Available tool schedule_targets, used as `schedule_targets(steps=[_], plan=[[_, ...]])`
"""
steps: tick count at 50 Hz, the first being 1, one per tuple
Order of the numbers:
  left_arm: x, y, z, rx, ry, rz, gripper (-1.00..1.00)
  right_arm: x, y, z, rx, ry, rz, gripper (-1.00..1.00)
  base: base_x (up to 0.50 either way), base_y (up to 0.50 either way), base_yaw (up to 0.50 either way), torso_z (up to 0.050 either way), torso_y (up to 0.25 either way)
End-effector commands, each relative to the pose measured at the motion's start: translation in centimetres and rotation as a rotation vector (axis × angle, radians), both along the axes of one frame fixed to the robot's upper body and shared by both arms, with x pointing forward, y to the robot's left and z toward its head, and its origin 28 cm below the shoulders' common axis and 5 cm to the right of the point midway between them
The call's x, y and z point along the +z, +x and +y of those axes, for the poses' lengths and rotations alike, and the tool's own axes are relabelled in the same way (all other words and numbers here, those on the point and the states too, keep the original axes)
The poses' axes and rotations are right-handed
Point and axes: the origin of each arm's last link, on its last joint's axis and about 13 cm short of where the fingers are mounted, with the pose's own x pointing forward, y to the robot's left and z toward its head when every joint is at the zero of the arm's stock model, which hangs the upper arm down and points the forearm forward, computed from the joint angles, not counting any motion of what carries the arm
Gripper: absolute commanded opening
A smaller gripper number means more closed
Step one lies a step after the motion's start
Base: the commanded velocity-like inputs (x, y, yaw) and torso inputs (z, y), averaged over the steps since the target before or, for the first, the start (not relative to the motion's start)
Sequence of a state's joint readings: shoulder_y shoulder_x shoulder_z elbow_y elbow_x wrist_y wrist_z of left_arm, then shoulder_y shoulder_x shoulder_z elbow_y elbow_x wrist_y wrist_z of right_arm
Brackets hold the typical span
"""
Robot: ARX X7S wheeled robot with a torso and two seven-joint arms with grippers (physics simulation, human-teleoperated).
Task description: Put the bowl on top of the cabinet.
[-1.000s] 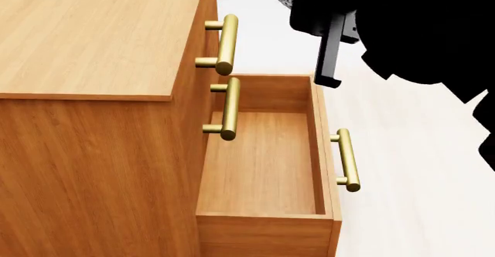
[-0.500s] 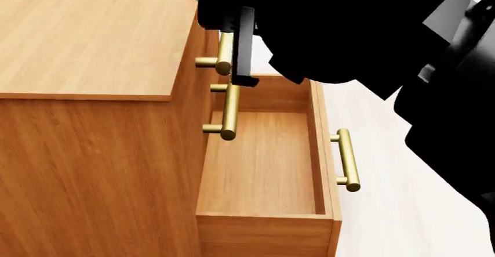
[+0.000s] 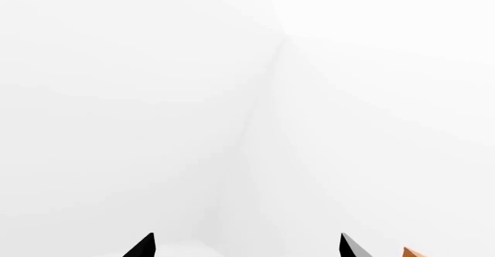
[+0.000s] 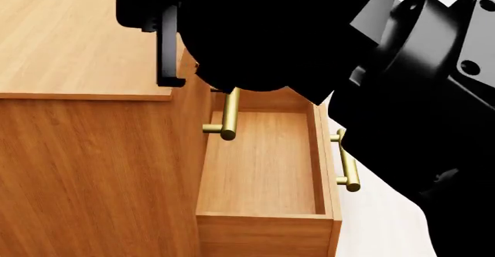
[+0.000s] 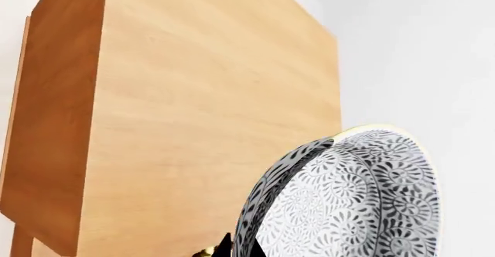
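Clamped in my right gripper (image 5: 232, 244), the small round white ceramic bowl with its dense dark grey floral pattern (image 5: 348, 202) hung tilted above the flat top of the tall orange-brown wooden cabinet (image 4: 77, 42). One drawer (image 4: 263, 170) of that cabinet stood pulled out, brass bar handle (image 4: 346, 161) showing. My left gripper (image 3: 246, 248) showed only two dark fingertips, set apart, facing white walls.

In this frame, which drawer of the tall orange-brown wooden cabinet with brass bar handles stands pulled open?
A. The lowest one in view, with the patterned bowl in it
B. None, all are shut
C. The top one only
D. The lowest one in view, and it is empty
D: in the head view the lowest visible drawer of the orange-brown wooden cabinet stands pulled out, its wooden floor bare.
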State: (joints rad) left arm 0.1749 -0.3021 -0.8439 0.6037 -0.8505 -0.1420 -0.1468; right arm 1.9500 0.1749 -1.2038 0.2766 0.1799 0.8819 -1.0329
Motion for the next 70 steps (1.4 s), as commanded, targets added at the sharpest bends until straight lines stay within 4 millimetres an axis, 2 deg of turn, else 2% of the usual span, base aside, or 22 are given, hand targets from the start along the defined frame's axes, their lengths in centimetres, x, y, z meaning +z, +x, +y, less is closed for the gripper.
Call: schedule_targets(steps=[1, 16, 18, 28, 50, 70], plan=[[0.0, -0.1, 0.1, 0.002, -0.003, -0.002, 1.00, -0.5, -0.2, 1.4, 0.045, 0.010, -0.045, -1.00, 0.00, 0.00, 0.00, 0.000, 0.000], [-0.1, -0.1, 0.1, 0.001, -0.003, -0.003, 1.00, -1.6, 0.3, 2.5, 0.071, 0.033, -0.063, -1.00, 0.00, 0.00, 0.00, 0.000, 0.001], [-0.1, -0.1, 0.1, 0.003, -0.005, -0.004, 1.00, -2.4, 0.3, 2.7, 0.081, 0.024, -0.055, -1.00, 0.00, 0.00, 0.00, 0.000, 0.000], [-0.1, -0.1, 0.1, 0.002, -0.005, -0.005, 1.00, -3.5, 0.4, 2.9, 0.088, 0.000, -0.040, -1.00, 0.00, 0.00, 0.00, 0.000, 0.000], [-0.1, -0.1, 0.1, -0.001, -0.003, -0.005, 1.00, -4.7, 0.9, 2.6, 0.072, -0.028, -0.014, -1.00, 0.00, 0.00, 0.00, 0.000, 0.000], [-0.1, -0.1, 0.1, -0.002, -0.004, -0.004, 1.00, -5.0, 1.1, 2.4, 0.057, -0.038, -0.011, -1.00, 0.00, 0.00, 0.00, 0.000, 0.001]])
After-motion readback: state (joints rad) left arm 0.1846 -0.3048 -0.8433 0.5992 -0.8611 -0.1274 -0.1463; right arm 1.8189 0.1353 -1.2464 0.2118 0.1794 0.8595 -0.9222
